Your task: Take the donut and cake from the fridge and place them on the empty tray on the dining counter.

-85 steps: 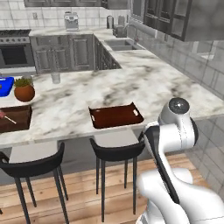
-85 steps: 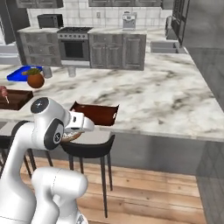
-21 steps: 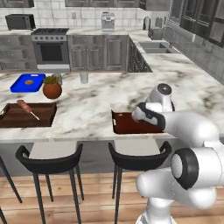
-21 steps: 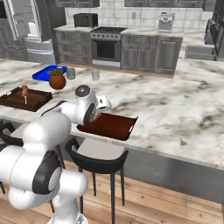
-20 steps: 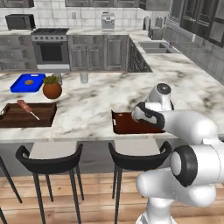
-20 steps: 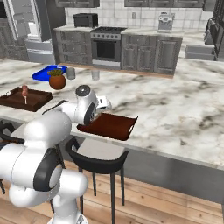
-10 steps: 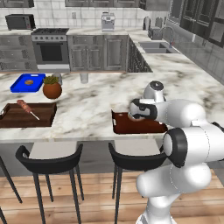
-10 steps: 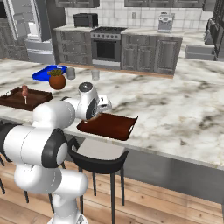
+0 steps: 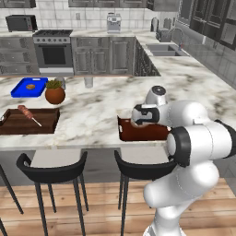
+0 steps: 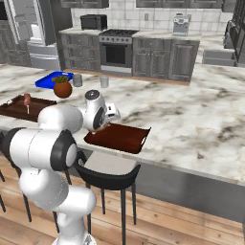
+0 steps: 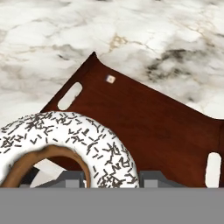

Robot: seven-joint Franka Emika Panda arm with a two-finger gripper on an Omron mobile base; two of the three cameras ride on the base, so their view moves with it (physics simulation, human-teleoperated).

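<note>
In the left base view, you see the arm folded low over the marble bench point(image 9: 101, 115), its hand at the left part of the dark red-brown tray point(image 9: 143, 132). The tray lies at the bench's near edge, above a black stool point(image 9: 55, 168). Further left sit a deeper wooden tray point(image 9: 27, 122) with a stick in it, a potted plant point(image 9: 54, 93) and a blue tray point(image 9: 28, 86).

In the right base view, you see the same tray point(image 10: 117, 137) with its long bare floor just right of the hand. The grey fridge point(image 10: 31, 33) stands far back at the left.

In the hand view, you look down on the tray point(image 11: 144, 122), its slot handles at 2 ends. The donut point(image 11: 65, 148), white-glazed with dark sprinkles, sits close to the camera, over the tray's near corner. The jaws point(image 11: 111, 177) stand partly apart and hold the donut between them, above the tray floor; you cannot tell whether it touches the tray.
</note>
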